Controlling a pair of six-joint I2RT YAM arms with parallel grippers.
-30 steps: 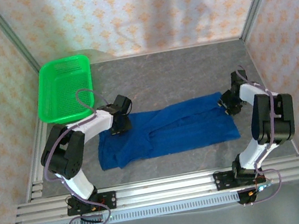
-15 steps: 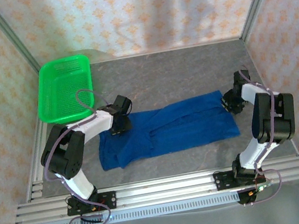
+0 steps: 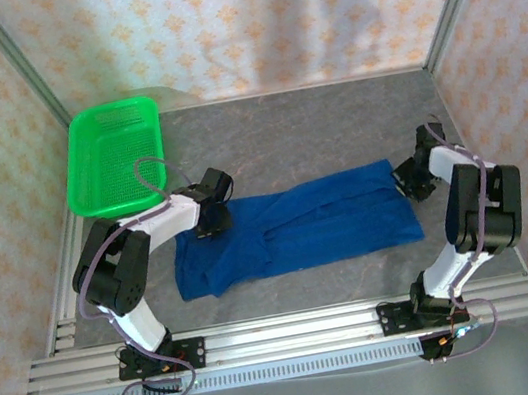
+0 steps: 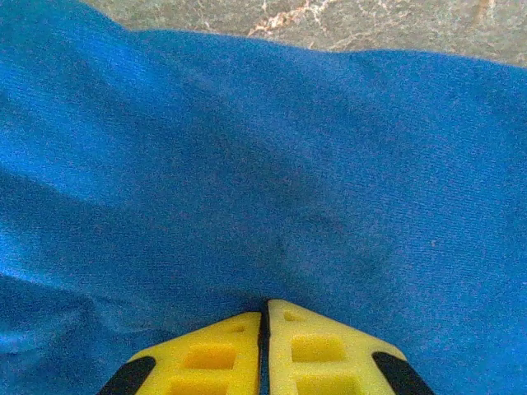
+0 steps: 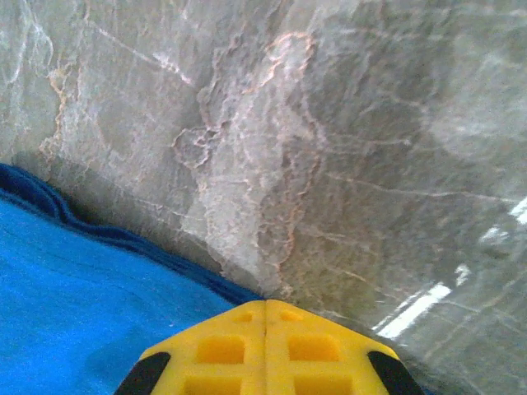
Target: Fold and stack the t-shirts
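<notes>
Marble table (image 3: 294, 132): t-shirt (image 3: 299, 227) spread between tools; left tool (image 4: 265, 304) pinches fabric, right tool (image 5: 265, 304) clenched at hem.

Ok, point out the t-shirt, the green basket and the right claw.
t-shirt (image 3: 300, 230): top external view, middle of the blue cloth.
green basket (image 3: 112, 105): top external view, its far rim.
right claw (image 5: 265, 303): right wrist view, where the yellow tips meet.
</notes>
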